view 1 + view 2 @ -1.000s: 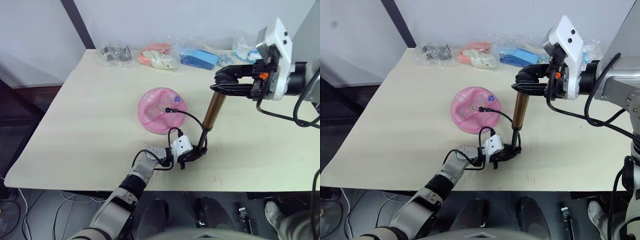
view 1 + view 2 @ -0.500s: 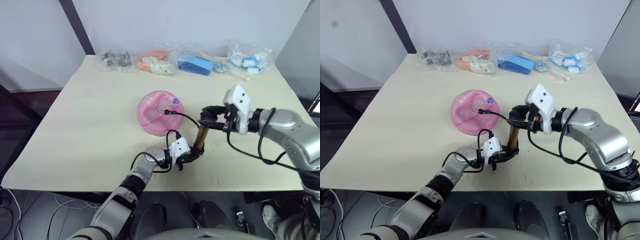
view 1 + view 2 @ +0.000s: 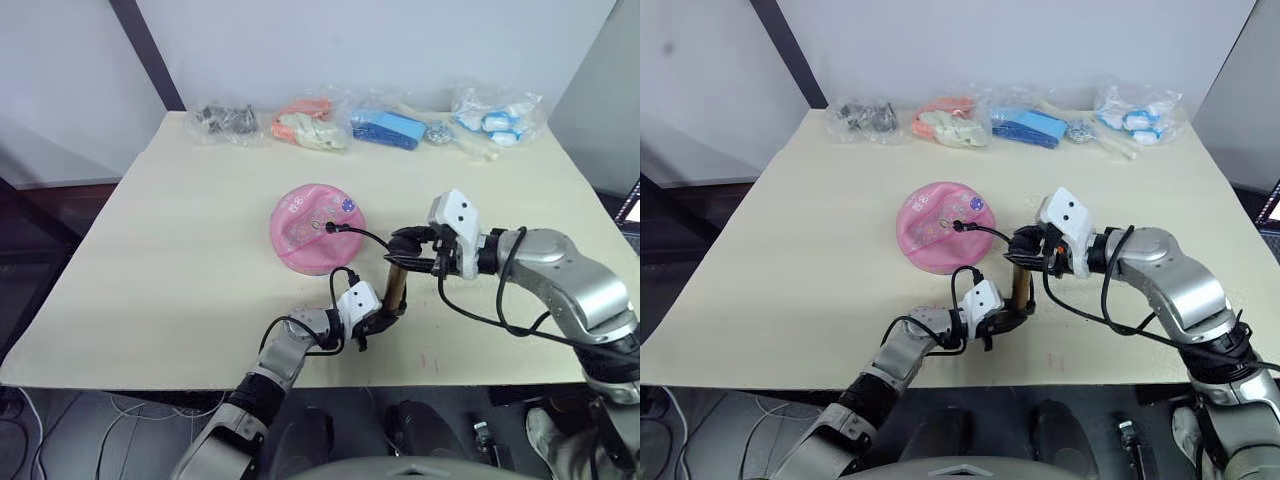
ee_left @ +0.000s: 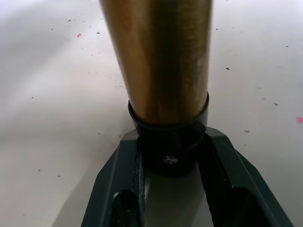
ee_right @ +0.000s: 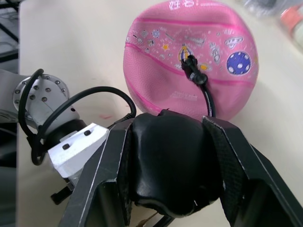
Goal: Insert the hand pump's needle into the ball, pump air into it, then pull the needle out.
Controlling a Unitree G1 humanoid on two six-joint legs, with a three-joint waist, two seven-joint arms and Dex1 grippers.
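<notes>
The pink ball (image 3: 312,232) lies caved in at mid-table. The needle (image 3: 330,226) sits in its valve by its black fitting, and the thin black hose loops back to the hand pump (image 3: 394,285). The pump stands upright near the front edge. My left gripper (image 3: 384,314) is shut on its black bottom cap (image 4: 168,151), one finger (image 4: 124,189) on each side below the gold barrel (image 4: 161,56). My right gripper (image 3: 408,250) is shut on the black handle (image 5: 168,161) at the top, low over the barrel.
Several clear bags lie along the table's far edge: dark parts (image 3: 225,118), orange and white items (image 3: 305,125), blue items (image 3: 393,128) and blue-white items (image 3: 495,118). The table's front edge (image 3: 450,372) runs just in front of the pump.
My right gripper has come down from high above the table, pushing the handle and gold barrel down onto the base. My left gripper has held the base in place.
</notes>
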